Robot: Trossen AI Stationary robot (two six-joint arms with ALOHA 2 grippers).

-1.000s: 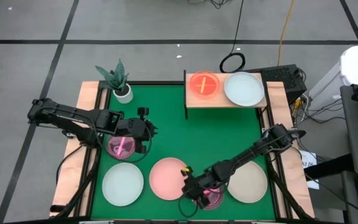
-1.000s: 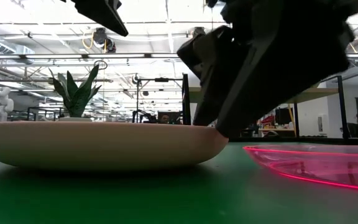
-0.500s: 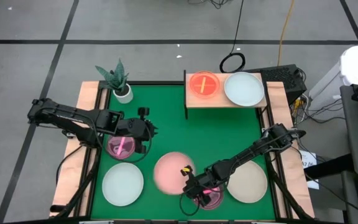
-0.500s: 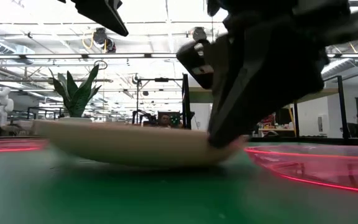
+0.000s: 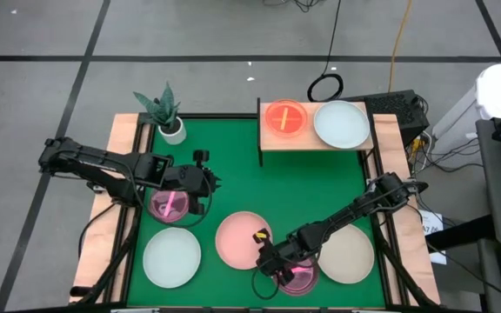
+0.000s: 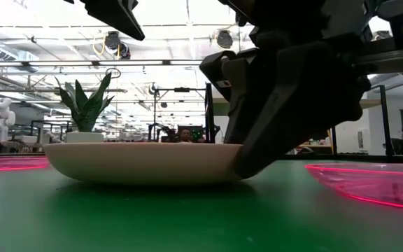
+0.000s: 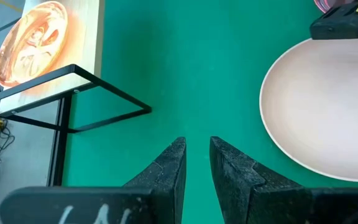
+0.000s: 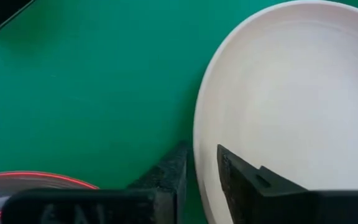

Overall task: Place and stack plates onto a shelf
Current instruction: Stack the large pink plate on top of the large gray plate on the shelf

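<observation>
The right tool sits low at the near side of the green table, at the rim of the pink plate. In its wrist view its two fingers straddle that rim, one outside and one inside the dish, set narrowly; whether they actually press on the rim I cannot tell. In the low view the pink plate lies flat on the table with the dark tool at its edge. Just beside this tool, on the side away from the pink plate, lies a see-through magenta plate, and past that a beige plate.

The left tool hovers over the left part of the table, its fingers standing close together with a narrow gap and nothing between them. Right under its wrist is another magenta plate, and nearer the front edge a pale blue-green plate.

The shelf stands at the far side, well apart from both tools, carrying an orange plate and a second pale blue-green plate side by side. A potted plant stands at the far left corner.
</observation>
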